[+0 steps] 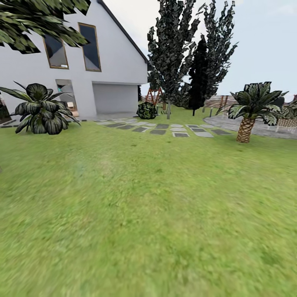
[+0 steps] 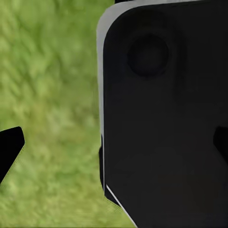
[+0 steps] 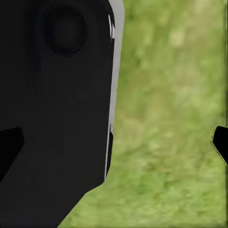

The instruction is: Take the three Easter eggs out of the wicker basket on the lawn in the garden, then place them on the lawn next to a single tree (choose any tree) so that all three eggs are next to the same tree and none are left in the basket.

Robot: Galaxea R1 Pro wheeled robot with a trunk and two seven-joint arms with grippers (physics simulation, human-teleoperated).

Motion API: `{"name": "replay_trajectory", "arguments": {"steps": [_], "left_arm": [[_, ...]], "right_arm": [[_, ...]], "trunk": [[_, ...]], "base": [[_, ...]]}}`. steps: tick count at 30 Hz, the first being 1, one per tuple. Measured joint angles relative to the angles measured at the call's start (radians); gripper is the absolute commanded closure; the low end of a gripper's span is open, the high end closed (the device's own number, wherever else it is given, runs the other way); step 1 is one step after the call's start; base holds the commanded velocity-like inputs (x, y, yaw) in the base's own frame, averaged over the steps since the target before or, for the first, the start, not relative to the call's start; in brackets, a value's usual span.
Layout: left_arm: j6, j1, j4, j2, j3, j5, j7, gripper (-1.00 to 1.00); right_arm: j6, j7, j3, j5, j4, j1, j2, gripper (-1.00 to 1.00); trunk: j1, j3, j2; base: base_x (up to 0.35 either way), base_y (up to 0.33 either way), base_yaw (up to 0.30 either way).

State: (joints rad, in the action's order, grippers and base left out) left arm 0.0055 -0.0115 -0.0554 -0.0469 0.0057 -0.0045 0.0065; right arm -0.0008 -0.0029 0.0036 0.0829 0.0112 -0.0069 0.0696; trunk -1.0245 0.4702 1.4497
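The lawn spreads wide and flat in front of me in the head view. A crown of flat green-white mottled leaves, part of a tree, hangs in at the upper left; its trunk is out of view. The Easter eggs and the wicker basket are out of view. In the left wrist view my left gripper is open, its dark fingertips far apart over grass, with nothing between them. My right gripper is open too, with nothing held. A dark panel of my own body stands behind each gripper.
A grey house stands at the back left with a broad-leaved bush before it. Stepping stones cross the far lawn. Dark conifers rise at the back, a short palm at right, and a slat fence behind.
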Motion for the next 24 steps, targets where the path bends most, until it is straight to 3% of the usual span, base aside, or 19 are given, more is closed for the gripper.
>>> {"name": "replay_trajectory", "arguments": {"steps": [4,13,24], "left_arm": [[0.000,0.000,0.001,0.001,0.000,0.000,0.001,-1.00],[0.000,0.000,0.001,0.000,0.000,0.000,0.000,-1.00],[0.000,0.000,0.001,0.001,0.000,-0.001,0.000,-1.00]], "right_arm": [[0.001,-0.002,-0.001,-0.003,0.000,0.000,-0.001,-1.00],[0.001,-0.003,-0.006,-0.006,0.000,0.000,-0.002,-1.00],[0.000,-0.003,-0.004,-0.005,0.000,0.000,-0.002,-1.00]], "trunk": [[0.000,0.000,0.000],[0.000,-0.003,0.000],[0.000,-0.006,0.000]], "base": [[0.294,-0.118,-0.049],[0.294,-0.118,-0.238],[0.294,-0.118,-0.137]]}}
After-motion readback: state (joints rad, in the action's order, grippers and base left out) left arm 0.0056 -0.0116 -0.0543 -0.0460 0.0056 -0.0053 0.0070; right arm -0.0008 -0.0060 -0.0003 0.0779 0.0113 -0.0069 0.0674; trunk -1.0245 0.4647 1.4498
